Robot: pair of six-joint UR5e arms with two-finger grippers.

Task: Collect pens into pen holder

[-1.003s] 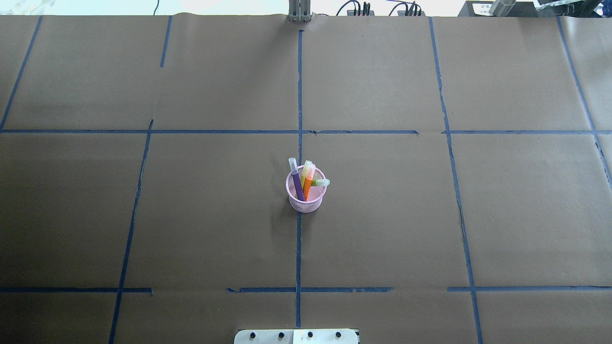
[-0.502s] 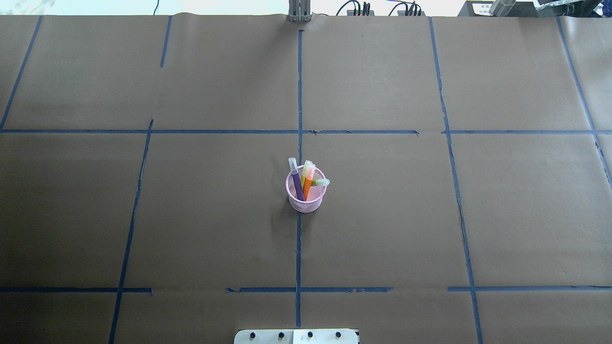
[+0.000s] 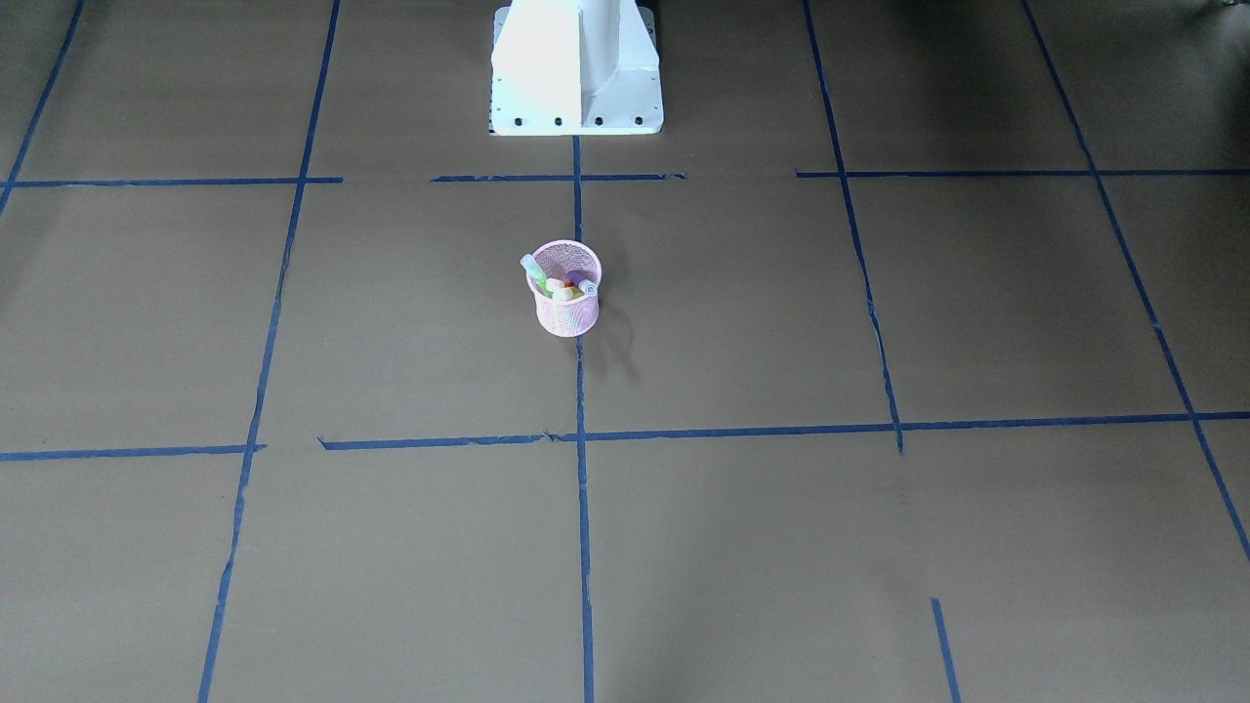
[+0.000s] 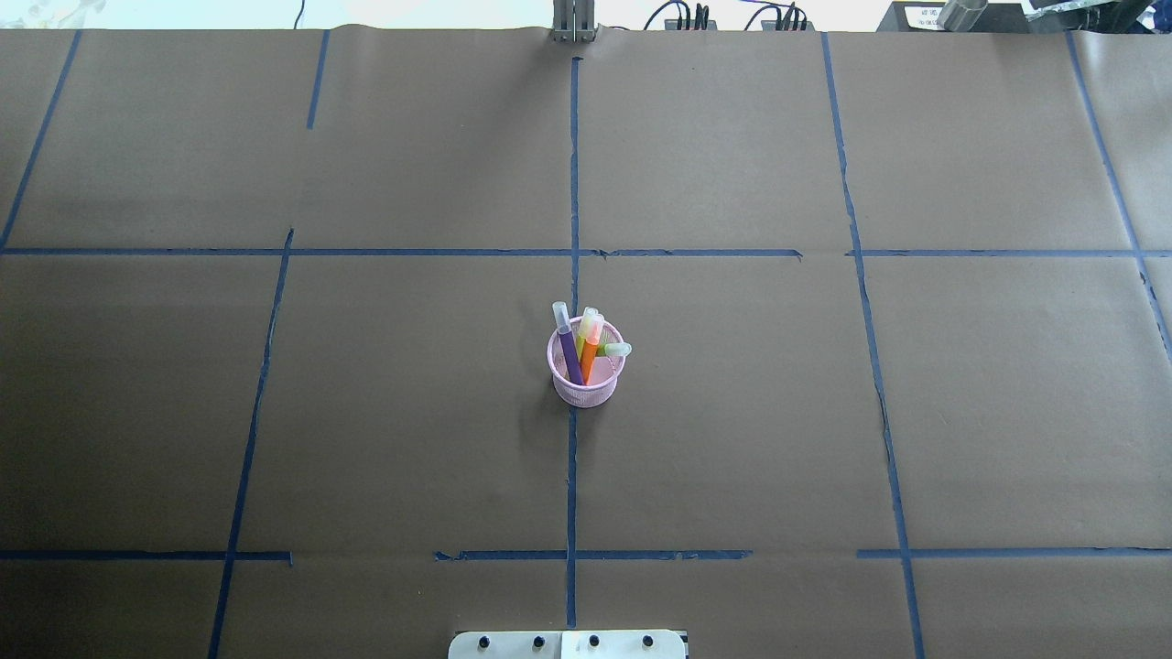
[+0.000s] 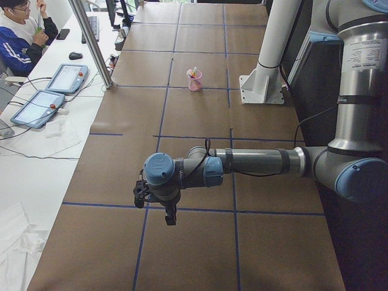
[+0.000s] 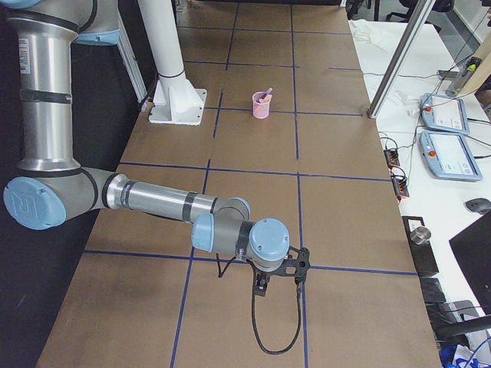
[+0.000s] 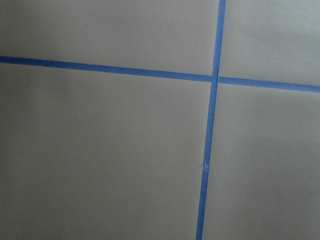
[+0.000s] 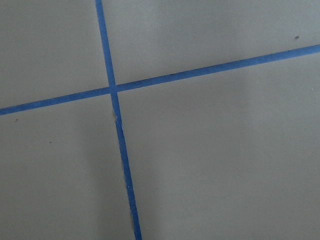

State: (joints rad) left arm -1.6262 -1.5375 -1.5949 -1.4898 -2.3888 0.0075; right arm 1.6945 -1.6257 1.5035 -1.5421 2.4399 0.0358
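The left claw (image 5: 170,216) hangs well above a tape (image 5: 103,205) crossing at its end of the table (image 5: 200,121). It is open and empty. Well apart from it, far along toward the other arm, the holder (image 4: 586,391) stands upright with the pens inside, caps up. The purple pen (image 4: 569,348) is near vertical, tipping slightly left. The orange pen (image 4: 590,355) beside it leans away from the robot. The green pen (image 4: 618,350) slants right, its cap over the rim. Farther right, well apart from the holder, the right claw (image 6: 261,288) hangs near another crossing, open and empty too.
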